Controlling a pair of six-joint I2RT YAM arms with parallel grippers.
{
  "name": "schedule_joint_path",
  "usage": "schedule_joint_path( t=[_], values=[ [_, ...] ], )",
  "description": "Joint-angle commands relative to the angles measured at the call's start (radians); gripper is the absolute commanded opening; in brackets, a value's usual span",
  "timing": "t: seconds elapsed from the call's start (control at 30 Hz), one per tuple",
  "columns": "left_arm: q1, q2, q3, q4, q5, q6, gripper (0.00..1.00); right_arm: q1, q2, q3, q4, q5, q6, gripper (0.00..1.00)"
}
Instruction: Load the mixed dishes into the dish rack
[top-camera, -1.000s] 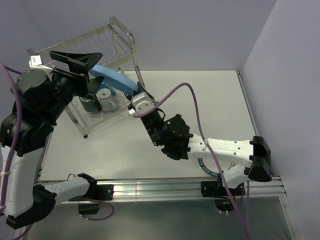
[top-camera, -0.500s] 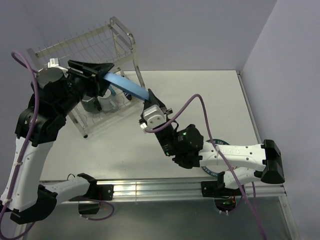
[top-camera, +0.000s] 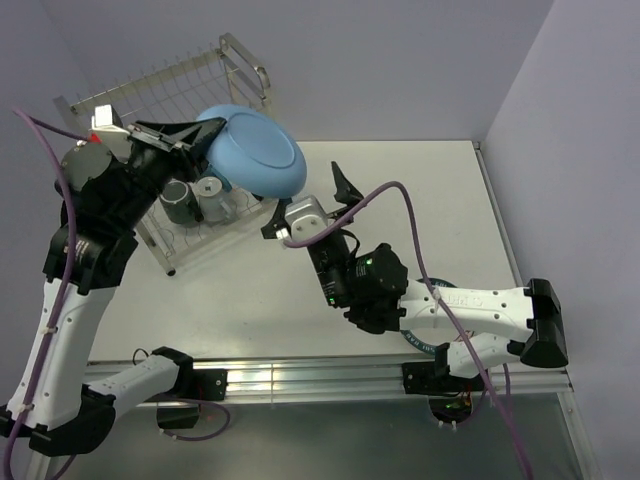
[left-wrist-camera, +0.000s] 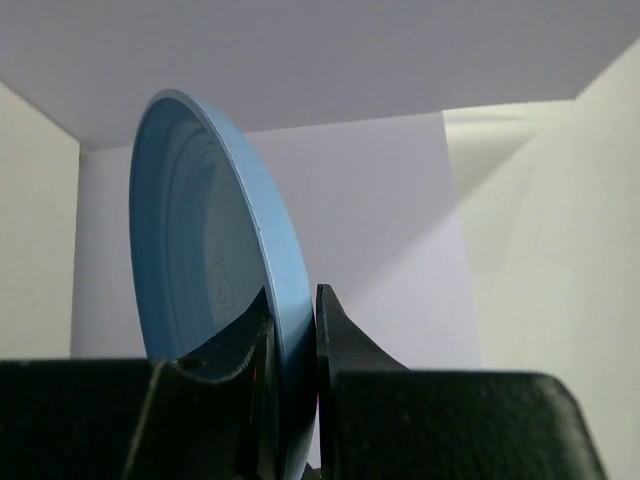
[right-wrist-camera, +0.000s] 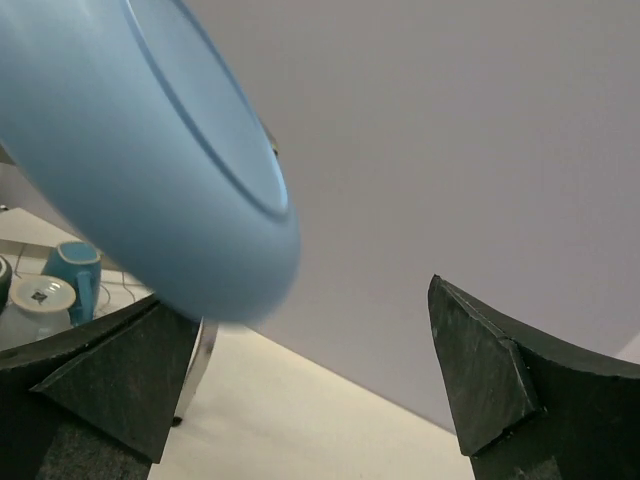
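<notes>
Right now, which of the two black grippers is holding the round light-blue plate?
The left gripper: it pinches the rim of the round light-blue plate. The right gripper stands wide open, gripping nothing.

Dish rack (top-camera: 160, 95): shiny steel wire on a tubular frame, two tiers. Stands upright.

Light-blue plate (top-camera: 255, 150): round, smooth, with a shallow raised rim. Hangs in the air above the rack's right end, higher than the lower shelf. Tilts steeply, one broad face turned upward. Sits pinched at its rim in the left gripper (left-wrist-camera: 293, 300).

On the rack's lower shelf: dark mug (top-camera: 177, 205) and pale cup (top-camera: 211, 195), side by side. Pale cup stands mouth down, base up. Blue mug (right-wrist-camera: 75, 268) stands upright just beside it, handle showing.
</notes>
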Motion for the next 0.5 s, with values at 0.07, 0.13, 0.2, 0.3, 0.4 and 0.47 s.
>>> schedule_joint_path(
  t=[0.07, 0.13, 0.2, 0.3, 0.4, 0.47],
  values=[
    [0.100, 0.101, 0.225, 0.173, 0.044, 0.333, 0.00, -0.008, -0.166, 0.054, -0.033, 0.144, 0.101, 1.00],
    [0.117, 0.177, 0.323, 0.129, 0.037, 0.426, 0.00, -0.007, -0.245, 0.048, -0.131, 0.179, 0.168, 1.00],
    [0.130, 0.232, 0.484, 0.085, 0.005, 0.555, 0.00, -0.007, -0.330, 0.025, -0.187, 0.211, 0.210, 1.00],
    [0.140, 0.322, 0.639, 0.017, -0.055, 0.705, 0.00, -0.007, -0.434, 0.004, -0.378, 0.253, 0.329, 1.00],
    [0.141, 0.339, 0.633, 0.035, -0.146, 0.820, 0.00, -0.007, -0.511, -0.035, -0.507, 0.293, 0.406, 1.00],
    [0.143, 0.317, 0.569, 0.096, -0.213, 0.868, 0.00, -0.007, -0.531, -0.041, -0.595, 0.316, 0.441, 1.00]
  ],
)
